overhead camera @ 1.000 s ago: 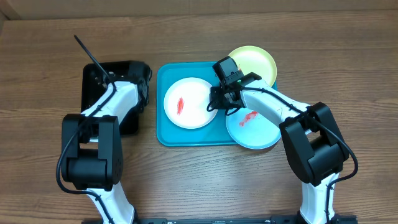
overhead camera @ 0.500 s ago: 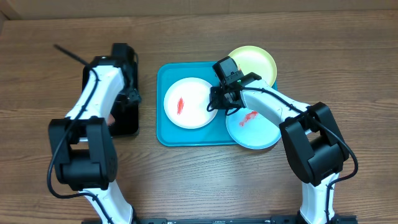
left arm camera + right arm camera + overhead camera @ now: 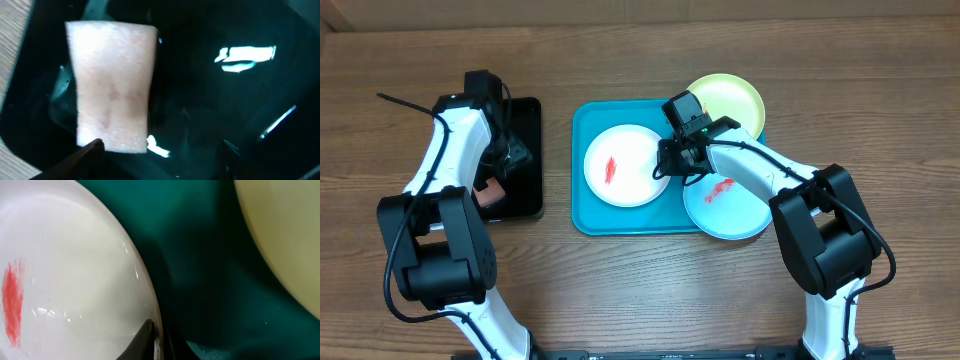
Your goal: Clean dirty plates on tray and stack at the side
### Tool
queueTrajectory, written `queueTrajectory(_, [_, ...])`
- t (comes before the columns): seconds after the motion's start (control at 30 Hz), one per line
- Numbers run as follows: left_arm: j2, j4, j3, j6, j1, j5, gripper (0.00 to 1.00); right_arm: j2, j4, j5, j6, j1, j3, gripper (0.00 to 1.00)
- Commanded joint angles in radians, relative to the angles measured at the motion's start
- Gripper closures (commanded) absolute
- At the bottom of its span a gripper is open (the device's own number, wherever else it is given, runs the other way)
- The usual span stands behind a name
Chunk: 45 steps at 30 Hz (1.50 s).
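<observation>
A wooden table (image 3: pixel 650 300) filled nearly the whole overhead view, its brown grain running left to right (darker streaks showed here and there). Along the far edge lay a paler, beige strip (image 3: pixel 620 8), too narrow to identify. The light was even and soft, leaving only faint shadows on the wood.

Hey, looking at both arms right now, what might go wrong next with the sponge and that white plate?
1. The sponge sits off to one side of the open left gripper, so closing may catch only its edge or miss it.
2. The right gripper pinches only the rim of the white plate; scrubbing pressure could make it slip.
3. The light blue plate overhangs the turquoise tray and might get nudged off.
</observation>
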Motion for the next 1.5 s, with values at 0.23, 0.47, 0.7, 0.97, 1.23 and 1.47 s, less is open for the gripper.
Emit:
queueTrajectory(0.23, [-0.009,0.039,-0.019,0.064,0.069,-0.046,0.42,0.003,0.008,0.006,-0.001,0.004,-0.007,0.9])
queueTrajectory(0.47, [-0.008,0.163,-0.108,0.124,0.071,-0.029,0.51,0.003,0.007,0.006,-0.002,0.004,-0.007,0.9])
queueTrajectory(0.7, [-0.008,0.2,-0.161,0.124,0.071,-0.022,0.6,0.003,0.007,0.006,-0.002,0.004,-0.007,0.9])
queueTrajectory(0.97, [-0.008,0.202,-0.153,0.126,0.071,-0.022,0.61,0.003,0.008,0.006,-0.002,0.004,-0.007,0.9])
queueTrajectory(1.23, [-0.012,0.027,0.022,0.087,0.075,-0.022,0.43,0.003,0.007,0.006,-0.002,0.004,-0.007,0.9])
queueTrajectory(1.47, [-0.011,-0.014,0.035,0.032,0.098,-0.023,0.43,0.003,0.006,0.007,-0.002,0.004,-0.007,0.9])
